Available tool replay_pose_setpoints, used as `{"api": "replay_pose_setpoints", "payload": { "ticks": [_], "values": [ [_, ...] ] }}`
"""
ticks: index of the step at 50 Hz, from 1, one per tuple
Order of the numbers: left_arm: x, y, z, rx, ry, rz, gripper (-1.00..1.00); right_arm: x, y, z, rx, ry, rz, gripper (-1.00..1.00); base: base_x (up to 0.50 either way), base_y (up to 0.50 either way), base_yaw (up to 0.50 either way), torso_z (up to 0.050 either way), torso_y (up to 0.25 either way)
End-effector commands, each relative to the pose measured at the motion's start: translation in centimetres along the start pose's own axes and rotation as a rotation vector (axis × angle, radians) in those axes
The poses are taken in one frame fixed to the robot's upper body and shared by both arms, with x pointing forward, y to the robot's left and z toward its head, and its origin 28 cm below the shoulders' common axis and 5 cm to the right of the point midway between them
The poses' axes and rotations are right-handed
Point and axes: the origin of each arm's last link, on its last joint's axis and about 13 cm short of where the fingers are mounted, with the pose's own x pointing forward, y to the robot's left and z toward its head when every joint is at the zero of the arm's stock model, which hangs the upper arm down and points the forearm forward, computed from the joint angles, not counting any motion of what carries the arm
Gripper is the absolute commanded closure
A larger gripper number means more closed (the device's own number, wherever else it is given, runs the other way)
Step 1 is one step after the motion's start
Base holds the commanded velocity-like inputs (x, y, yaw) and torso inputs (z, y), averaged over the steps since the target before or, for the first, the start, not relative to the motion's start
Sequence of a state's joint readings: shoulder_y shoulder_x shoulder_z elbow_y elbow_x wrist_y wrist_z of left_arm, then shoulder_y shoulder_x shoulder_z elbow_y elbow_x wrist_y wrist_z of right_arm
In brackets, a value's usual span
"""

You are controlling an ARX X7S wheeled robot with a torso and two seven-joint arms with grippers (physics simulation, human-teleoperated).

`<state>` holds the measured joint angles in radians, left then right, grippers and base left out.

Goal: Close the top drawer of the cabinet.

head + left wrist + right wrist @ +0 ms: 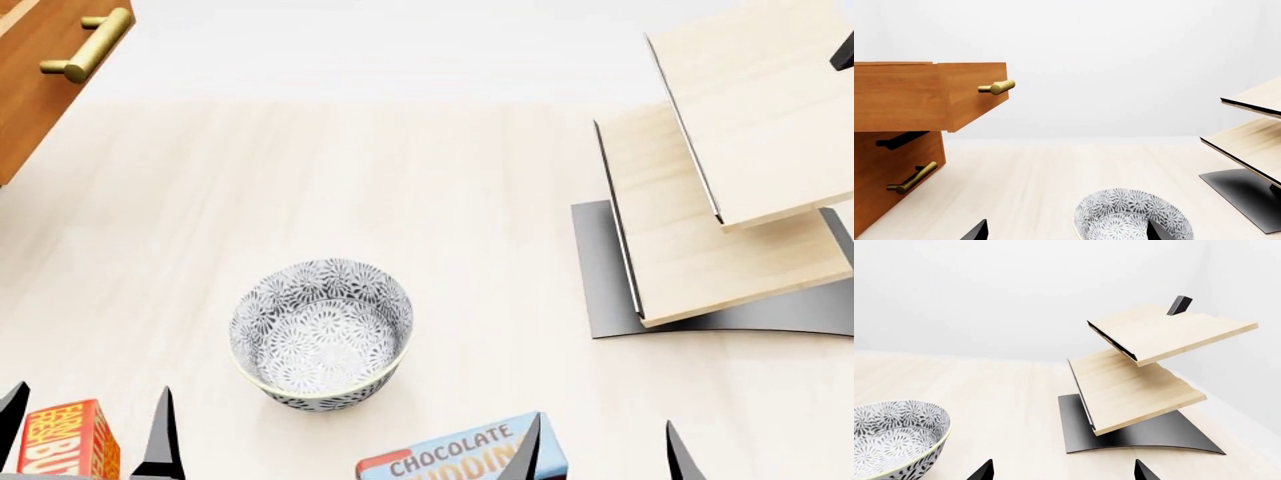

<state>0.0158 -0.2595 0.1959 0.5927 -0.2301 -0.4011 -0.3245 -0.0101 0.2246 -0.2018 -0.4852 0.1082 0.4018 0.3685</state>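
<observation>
The warm brown cabinet (894, 165) stands at the left of the left wrist view. Its top drawer (934, 95) is pulled out, with a brass bar handle (996, 87) on its front. The drawer front and handle also show at the far left corner of the head view (40, 70). My left gripper (1066, 235) is open and empty, well short of the drawer; it also shows at the head view's near edge (87, 430). My right gripper (1061, 472) is open and empty, facing the shelf, and shows low in the head view (601, 450).
A black-and-white patterned bowl (320, 335) sits mid-table. A pale wood tiered shelf (721, 160) on a black base stands at the right. An orange butter box (67, 440) and a blue chocolate pudding box (454, 460) lie by my grippers. The lower drawer's handle (913, 178) sits below the open drawer.
</observation>
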Motion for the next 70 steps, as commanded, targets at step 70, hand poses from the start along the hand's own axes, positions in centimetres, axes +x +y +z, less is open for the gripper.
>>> {"api": "replay_pose_setpoints", "payload": {
  "ticks": [70],
  "values": [
    [4.8, 0.2, -0.6, 0.067, 0.088, -0.022, -1.0, 0.3, 0.3, -0.4, -0.002, 0.008, -0.001, -1.0, 0.16, 0.0, 0.0, 0.0, 0.0]
  ]
}}
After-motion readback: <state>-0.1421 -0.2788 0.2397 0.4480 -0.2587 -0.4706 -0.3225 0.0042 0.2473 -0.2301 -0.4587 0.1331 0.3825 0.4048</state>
